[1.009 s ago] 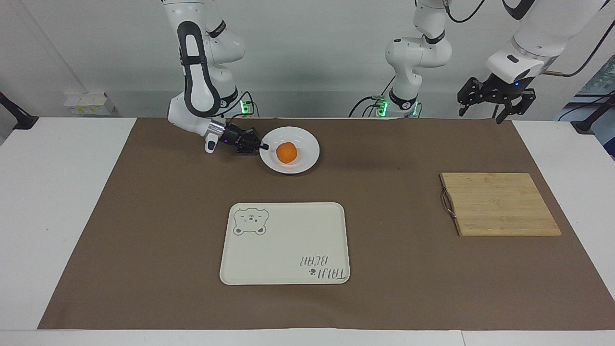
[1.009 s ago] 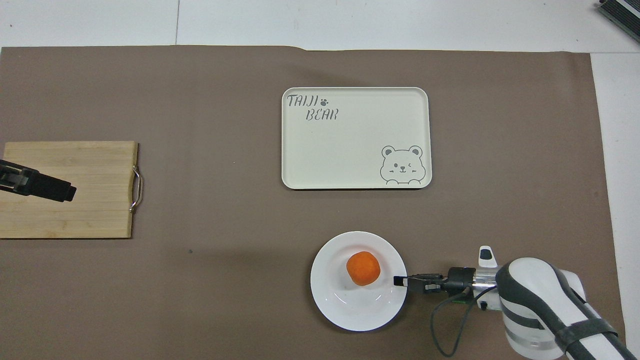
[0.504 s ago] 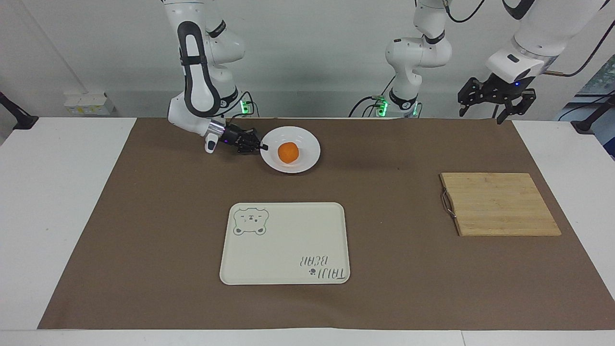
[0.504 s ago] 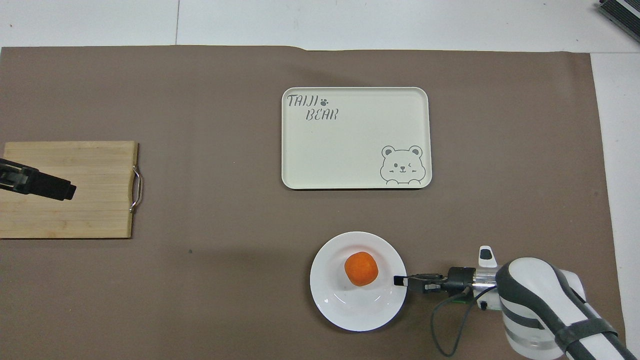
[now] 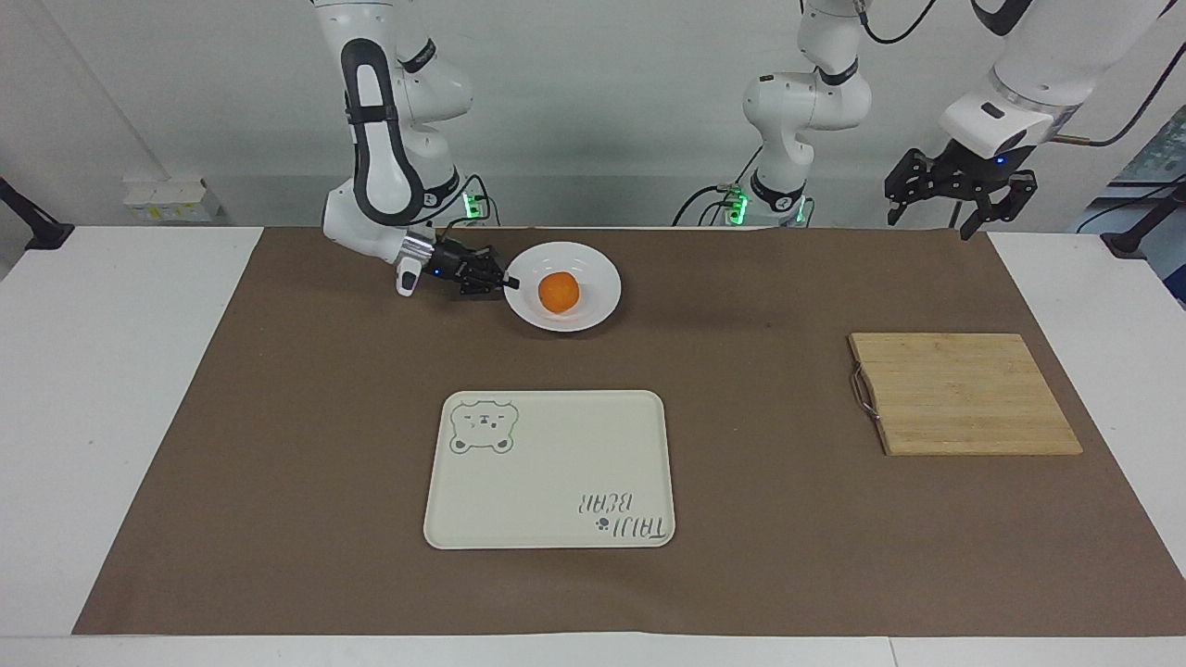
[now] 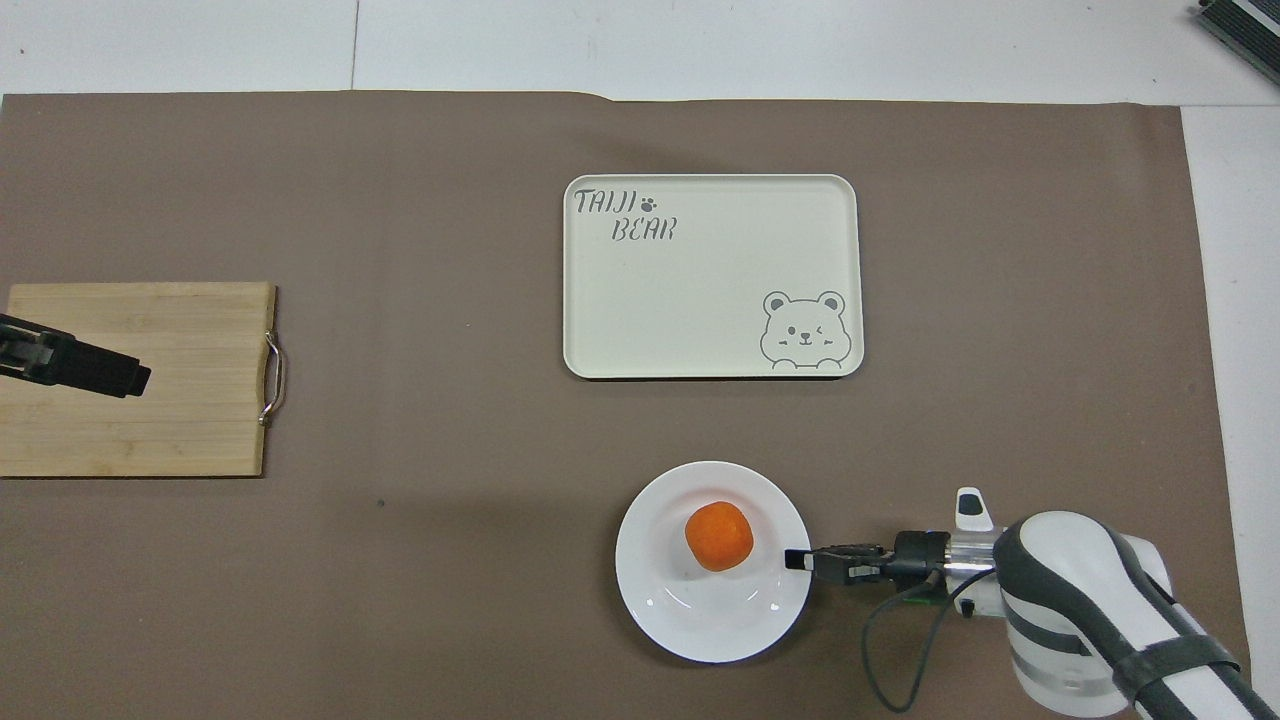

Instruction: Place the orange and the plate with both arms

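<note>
Facing view, right gripper [image 5: 508, 283]: we see it low at the rim of the white plate [image 5: 593, 306], on the edge toward the right arm's end of the table, fingertips pinched on that rim
Facing view, plate: a second ago it sat slightly lower in this view; now it has crept up and toward the left arm's end, so we judge it just lifting off the brown mat [image 5: 278, 463]
Facing view, orange [image 5: 559, 292]: it rides in the plate's middle, upright and settled
Facing view, left gripper [image 5: 959, 190]: waiting high over the mat's corner, fingers spread, holding nothing
Overhead view, right gripper [image 6: 795, 560]: tips clamped on the plate [image 6: 700, 620] rim, arm coming in from the bottom right
Overhead view, orange [image 6: 719, 536]: shifted with the plate, not rolling
Overhead view, bear tray [image 6: 700, 300]: bare, farther from the robots than the plate
Overhead view, cutting board [image 6: 180, 430]: the left gripper [image 6: 135, 378] hangs over it
Meaning: we judge the carry to the tray has begun, and a tilt could roll the orange
</note>
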`<state>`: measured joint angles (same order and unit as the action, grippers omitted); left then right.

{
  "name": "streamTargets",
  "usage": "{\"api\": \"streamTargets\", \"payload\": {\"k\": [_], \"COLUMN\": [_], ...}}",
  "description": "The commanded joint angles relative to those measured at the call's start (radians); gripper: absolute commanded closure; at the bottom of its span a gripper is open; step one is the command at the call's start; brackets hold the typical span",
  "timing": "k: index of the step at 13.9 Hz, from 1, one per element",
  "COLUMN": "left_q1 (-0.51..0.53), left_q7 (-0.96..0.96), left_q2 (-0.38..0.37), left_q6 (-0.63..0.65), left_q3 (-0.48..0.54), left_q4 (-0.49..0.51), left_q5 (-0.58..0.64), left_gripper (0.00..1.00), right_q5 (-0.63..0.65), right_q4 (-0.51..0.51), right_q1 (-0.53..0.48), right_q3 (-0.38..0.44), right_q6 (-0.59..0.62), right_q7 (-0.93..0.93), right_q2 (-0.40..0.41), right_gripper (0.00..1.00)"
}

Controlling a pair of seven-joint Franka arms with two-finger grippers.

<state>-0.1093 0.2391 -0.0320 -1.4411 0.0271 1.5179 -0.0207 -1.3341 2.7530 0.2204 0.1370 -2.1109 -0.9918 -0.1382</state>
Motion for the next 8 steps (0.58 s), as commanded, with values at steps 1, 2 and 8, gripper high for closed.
{"api": "streamTargets", "payload": {"k": [1,2,8], "left_q1": [0.002,0.002,-0.001], "left_q7": [0.002,-0.016,-0.053], "left_q2": [0.020,0.020,0.015], "left_q6": [0.004,0.001,-0.012], "left_q3": [-0.001,-0.001,-0.001], "left_q4": [-0.033,-0.033,-0.028], "left_q5": [-0.002,-0.002,0.004], "left_gripper": [0.00,0.00,0.00], "right_q5": [-0.033,-0.031,-0.011], "right_q4": [-0.027,-0.039,-0.140], "right_q1": [-0.007,-0.006,-0.006], "right_q3": [0.001,0.001,0.001], "right_q6": [0.034,0.037,0.034], "right_q7": [0.036,0.053,0.142], "right_q2": [-0.026,-0.026,0.000], "right_gripper": [1.00,1.00,1.00]}}
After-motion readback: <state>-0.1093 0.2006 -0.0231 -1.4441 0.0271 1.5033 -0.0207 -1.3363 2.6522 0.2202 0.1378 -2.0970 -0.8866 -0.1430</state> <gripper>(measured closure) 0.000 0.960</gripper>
